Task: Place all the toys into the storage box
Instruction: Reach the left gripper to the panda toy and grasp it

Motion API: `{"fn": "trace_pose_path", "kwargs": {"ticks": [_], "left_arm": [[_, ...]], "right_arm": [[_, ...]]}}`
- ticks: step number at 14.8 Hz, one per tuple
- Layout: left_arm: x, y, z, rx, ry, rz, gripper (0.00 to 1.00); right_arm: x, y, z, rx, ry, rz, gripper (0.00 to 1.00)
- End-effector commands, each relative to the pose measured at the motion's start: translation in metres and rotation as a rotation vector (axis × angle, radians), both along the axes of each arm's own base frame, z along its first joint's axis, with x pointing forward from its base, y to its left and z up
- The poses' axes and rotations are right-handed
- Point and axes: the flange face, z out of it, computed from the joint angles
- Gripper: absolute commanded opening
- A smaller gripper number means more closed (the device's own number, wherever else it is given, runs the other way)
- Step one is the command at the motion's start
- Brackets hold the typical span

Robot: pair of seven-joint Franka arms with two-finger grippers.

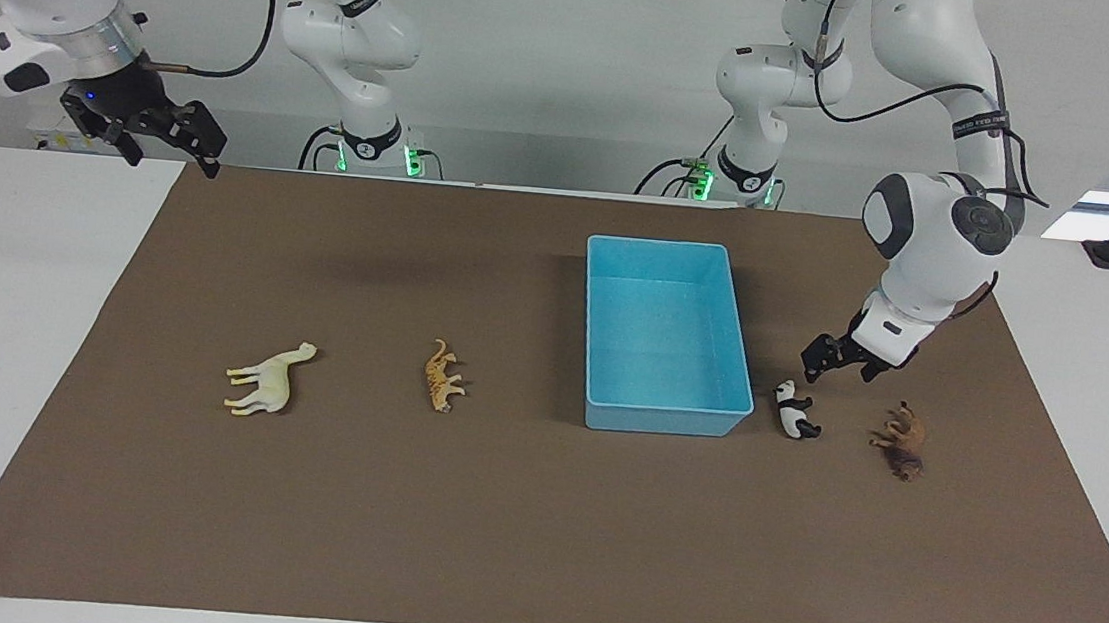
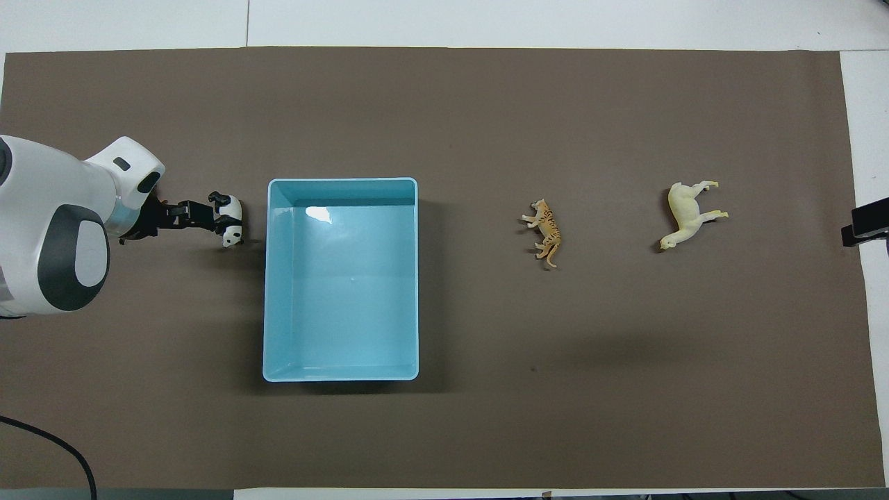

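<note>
The light blue storage box (image 1: 660, 248) stands empty on the brown mat; it also shows in the overhead view (image 2: 340, 182). The panda (image 1: 794, 411) (image 2: 229, 219) lies beside the box toward the left arm's end, and the dark brown lion (image 1: 901, 442) lies further toward that end, hidden under the arm in the overhead view. The tiger (image 1: 443, 375) (image 2: 545, 226) and the cream horse (image 1: 269, 379) (image 2: 690, 212) lie toward the right arm's end. My left gripper (image 1: 841, 369) (image 2: 198, 214) hangs open and empty, low over the mat just above the panda, not touching it. My right gripper (image 1: 144, 130) waits open, raised over the mat's corner.
The brown mat (image 1: 535, 531) covers most of the white table (image 1: 13, 304). All four figurines lie on their sides in a rough row beside the end of the box farthest from the robots. A black cable (image 2: 48, 441) runs over the mat's near corner.
</note>
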Motion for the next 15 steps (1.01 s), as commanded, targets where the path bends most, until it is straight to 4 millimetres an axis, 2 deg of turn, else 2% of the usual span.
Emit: {"fn": "trace_pose_path", "kwargs": {"ticks": [1,6,7,8,11,15], "left_arm": [[-0.006,-0.003,-0.007,-0.002,-0.052,0.014,1.0],[0.01,-0.008,-0.037,-0.012,-0.086,0.095,1.0],[0.014,-0.01,-0.048,-0.012,-0.086,0.096,1.0],[0.016,-0.019,-0.053,-0.015,-0.091,0.09,1.0],[0.02,-0.035,-0.058,-0.024,-0.093,0.137,1.0],[0.013,-0.035,-0.068,-0.019,-0.061,0.129,1.0]], "right_arm": [[-0.004,0.002,0.0,-0.002,0.01,-0.01,1.0],[-0.004,0.0,0.0,-0.002,0.01,-0.015,1.0],[-0.004,0.0,0.0,-0.002,0.01,-0.015,1.0],[-0.004,-0.001,0.0,-0.001,0.011,-0.013,1.0],[-0.006,-0.003,0.003,0.0,0.008,-0.021,1.0],[-0.005,-0.002,-0.011,-0.005,-0.021,-0.019,1.0]]}}
